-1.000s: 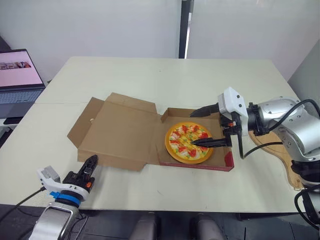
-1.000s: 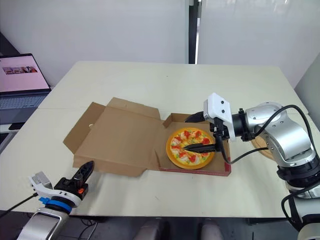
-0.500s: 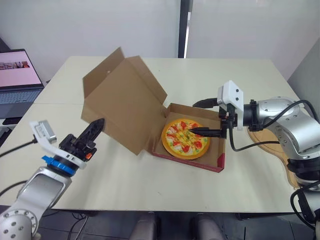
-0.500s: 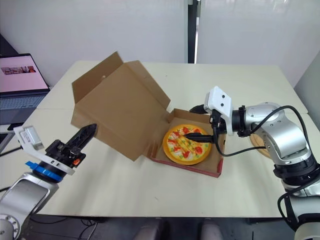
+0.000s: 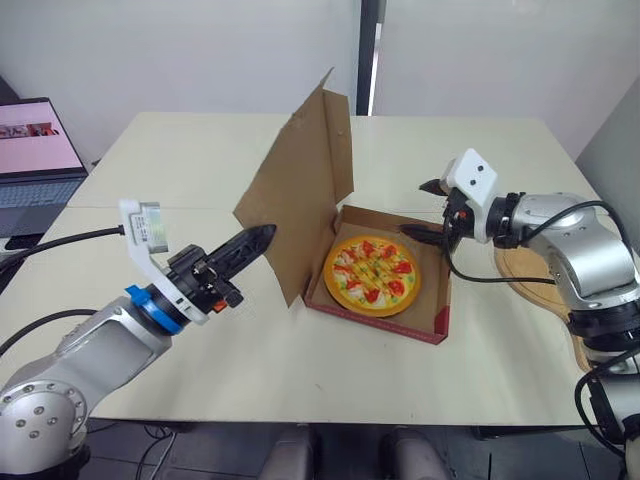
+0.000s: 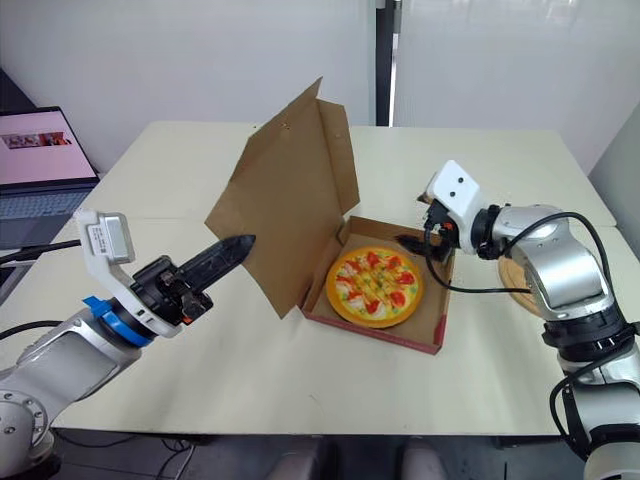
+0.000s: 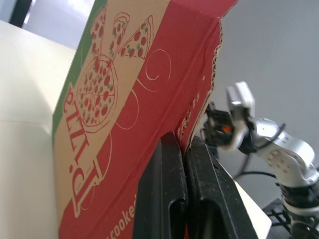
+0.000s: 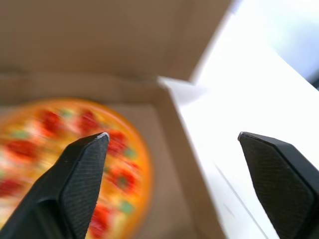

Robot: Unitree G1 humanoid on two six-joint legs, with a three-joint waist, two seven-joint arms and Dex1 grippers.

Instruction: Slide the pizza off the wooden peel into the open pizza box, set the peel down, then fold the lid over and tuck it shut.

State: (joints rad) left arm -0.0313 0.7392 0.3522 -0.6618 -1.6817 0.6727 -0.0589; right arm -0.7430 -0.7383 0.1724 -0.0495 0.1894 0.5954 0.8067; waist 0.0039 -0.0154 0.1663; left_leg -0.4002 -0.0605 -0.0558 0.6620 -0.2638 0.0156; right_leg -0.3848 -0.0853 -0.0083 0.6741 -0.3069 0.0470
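Note:
The pizza (image 5: 372, 275) lies in the base of the cardboard box (image 5: 378, 324) at the table's middle. The lid (image 5: 300, 190) stands nearly upright on the base's left side, its printed red and green outside (image 7: 124, 99) facing my left arm. My left gripper (image 5: 262, 238) is shut, and its fingertips (image 7: 172, 142) pinch the lid's edge between them. My right gripper (image 5: 428, 210) is open at the base's far right corner, one finger (image 8: 84, 164) over the pizza's edge and the other outside the box wall (image 8: 184, 144).
The wooden peel (image 5: 540, 282) lies on the table at the right, partly under my right arm. An open laptop (image 5: 35, 150) sits off the table's left side. The table has bare room in front of the box and behind it.
The lid has swung up from flat on the table to nearly upright, lifted by my left gripper moving up and rightward. My right gripper pulled back from over the pizza to the box's far right corner.

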